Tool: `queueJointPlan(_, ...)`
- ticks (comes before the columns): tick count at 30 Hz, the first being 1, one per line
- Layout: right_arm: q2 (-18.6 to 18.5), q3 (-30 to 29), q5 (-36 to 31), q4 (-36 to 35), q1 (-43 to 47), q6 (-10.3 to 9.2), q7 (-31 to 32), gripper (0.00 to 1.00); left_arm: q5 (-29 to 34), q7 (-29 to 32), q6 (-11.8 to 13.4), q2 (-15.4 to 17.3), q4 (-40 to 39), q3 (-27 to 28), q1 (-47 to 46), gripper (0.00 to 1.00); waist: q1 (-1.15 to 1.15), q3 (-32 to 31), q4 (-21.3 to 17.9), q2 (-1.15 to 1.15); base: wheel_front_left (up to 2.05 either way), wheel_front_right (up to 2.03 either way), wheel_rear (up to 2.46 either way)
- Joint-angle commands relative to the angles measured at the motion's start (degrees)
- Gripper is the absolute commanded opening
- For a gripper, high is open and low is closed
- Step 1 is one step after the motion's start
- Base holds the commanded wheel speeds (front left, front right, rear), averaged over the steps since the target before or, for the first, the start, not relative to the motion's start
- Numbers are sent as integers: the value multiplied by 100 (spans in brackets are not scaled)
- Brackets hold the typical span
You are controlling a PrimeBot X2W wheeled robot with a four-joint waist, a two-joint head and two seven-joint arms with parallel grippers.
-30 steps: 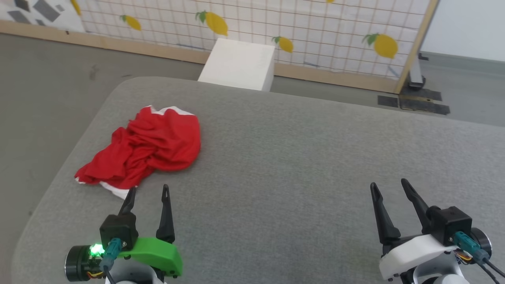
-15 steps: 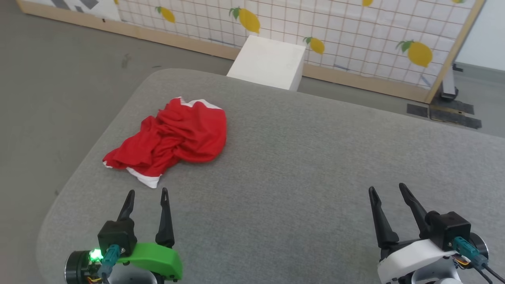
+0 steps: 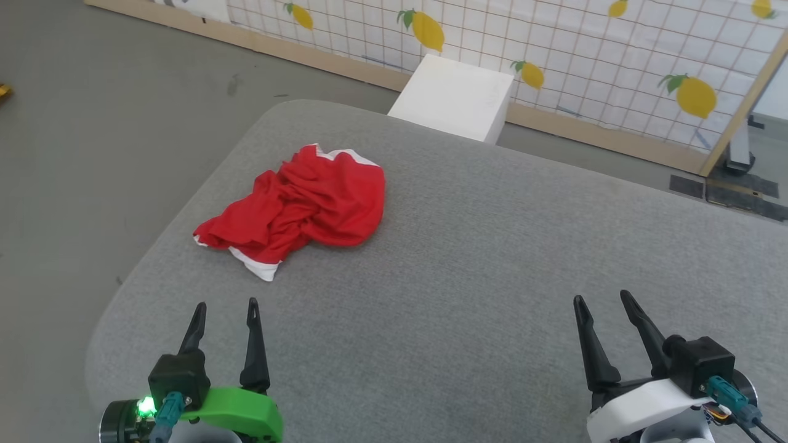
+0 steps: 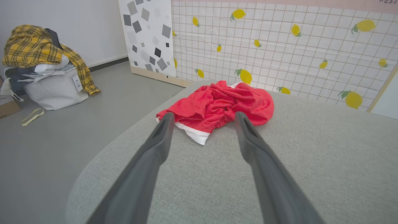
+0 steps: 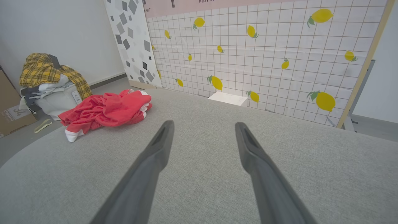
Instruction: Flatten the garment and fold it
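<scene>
You've got a grey fabric table [image 3: 492,277] up front; white box [image 3: 455,98] just past its far edge; lemon-print grid panel [image 3: 585,55] behind that; yellow plaid shirt [image 4: 34,46] heaped on a pale bag [image 4: 56,90] on the floor.

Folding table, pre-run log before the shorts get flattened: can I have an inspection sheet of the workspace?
Surface: grey fabric-covered table with rounded corners.
Job's things: red garment crumpled in a heap toward the table's far left corner, white trim showing; not flattened.
Clutter: nothing seen on the table; clothes pile and cardboard box on the floor to the left.
Grippers: left gripper and right gripper at the near edge, jaws open, empty, apart from the garment.
Cables: teal-plugged left lead and right lead at the wrists, away from the garment.
Surroundings: lemon-print screen, white box beyond the far edge, grey floor.
</scene>
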Motion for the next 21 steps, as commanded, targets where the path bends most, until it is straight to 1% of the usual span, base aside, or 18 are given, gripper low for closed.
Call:
queueJointPlan(1,-1,12,61,27,104,-7,-65,100,-19,-84,37,22,-34,-2,121,100,0,3,75,0,0,0,0)
queueJointPlan(9,-1,36,126,87,153,-7,-159,100,-23,-178,48,27,-21,-4,169,100,0,4,282,0,0,0,0)
queueJointPlan(15,0,92,191,132,162,-8,-230,100,-34,-248,32,51,43,-1,169,100,0,24,366,0,0,0,0)
queueJointPlan(21,0,129,205,159,119,-8,-301,100,-149,-318,-67,92,215,-16,-37,100,0,116,370,0,0,0,0)
